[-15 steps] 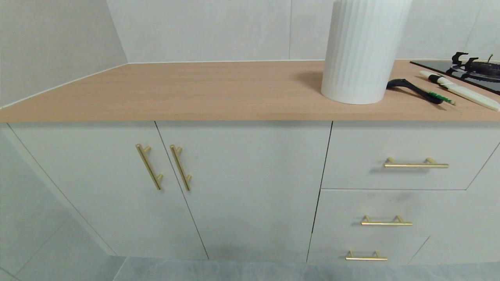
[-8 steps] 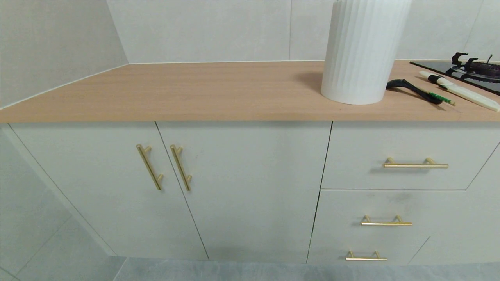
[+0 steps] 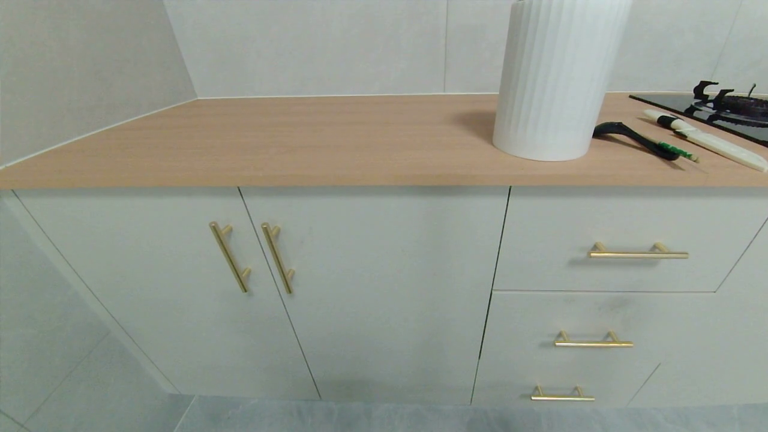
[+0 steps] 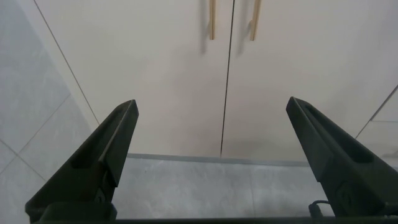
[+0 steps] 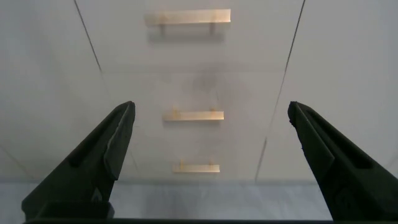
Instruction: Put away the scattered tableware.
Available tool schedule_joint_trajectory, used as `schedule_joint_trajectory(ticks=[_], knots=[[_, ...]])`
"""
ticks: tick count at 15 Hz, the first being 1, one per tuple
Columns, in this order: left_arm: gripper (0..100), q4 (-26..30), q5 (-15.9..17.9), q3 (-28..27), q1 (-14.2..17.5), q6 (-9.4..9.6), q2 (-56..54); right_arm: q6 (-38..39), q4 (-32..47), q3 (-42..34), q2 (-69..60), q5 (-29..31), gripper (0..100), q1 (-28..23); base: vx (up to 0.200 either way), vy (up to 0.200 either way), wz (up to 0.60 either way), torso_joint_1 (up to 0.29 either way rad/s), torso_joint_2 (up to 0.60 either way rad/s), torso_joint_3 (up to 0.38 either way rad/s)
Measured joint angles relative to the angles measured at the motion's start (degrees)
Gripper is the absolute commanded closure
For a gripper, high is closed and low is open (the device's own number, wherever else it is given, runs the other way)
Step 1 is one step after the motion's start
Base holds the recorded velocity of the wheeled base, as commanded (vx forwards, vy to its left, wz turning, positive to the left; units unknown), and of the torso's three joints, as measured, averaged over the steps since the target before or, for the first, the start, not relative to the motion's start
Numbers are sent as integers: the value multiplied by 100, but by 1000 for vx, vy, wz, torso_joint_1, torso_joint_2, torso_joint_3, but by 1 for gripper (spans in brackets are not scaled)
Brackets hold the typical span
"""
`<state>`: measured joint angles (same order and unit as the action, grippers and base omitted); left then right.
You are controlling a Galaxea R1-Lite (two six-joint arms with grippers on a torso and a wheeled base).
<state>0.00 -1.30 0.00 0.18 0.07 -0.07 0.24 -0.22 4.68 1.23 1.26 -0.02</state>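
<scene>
The scattered tableware is found on the wooden surface (image 3: 300, 138). A black utensil (image 3: 636, 139), a thin green stick (image 3: 678, 150) and a white-bladed tool (image 3: 714, 144) are laid close together at 3 o'clock of the white ribbed container (image 3: 555, 78), just before the hob (image 3: 729, 103). The left hand (image 4: 211, 107) is held wide open and empty, low before the cabinet doors (image 4: 155, 62). The right hand (image 5: 211, 109) is likewise spread wide before the drawer stack (image 5: 193, 81). Nothing is gripped yet, so the step is judged to be the approach. It is best done if the right hand is raised above the surface edge and carried toward 2 o'clock. The black utensil should be taken across its slim handle, clear of the container, so that neighbouring pieces are not knocked.
</scene>
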Motion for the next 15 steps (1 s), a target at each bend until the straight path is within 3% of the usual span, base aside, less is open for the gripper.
schedule_joint_trajectory(ticks=[4, 9, 15], knots=[[0, 0, 0, 0, -2, 2, 0, 0, -38, 774, 1442, -349, 0, 226, 0, 0, 0, 0, 0, 0], [0, 0, 0, 0, -2, 0, 0, -4, -185, 1587, 4425, -539, 0, 501, 0, 0, 0, 0, 0, 0], [0, 0, 0, 0, 0, 2, 0, -17, -1718, 2243, 7890, -557, 0, 644, 0, 0, 0, 0, 0, 0]])
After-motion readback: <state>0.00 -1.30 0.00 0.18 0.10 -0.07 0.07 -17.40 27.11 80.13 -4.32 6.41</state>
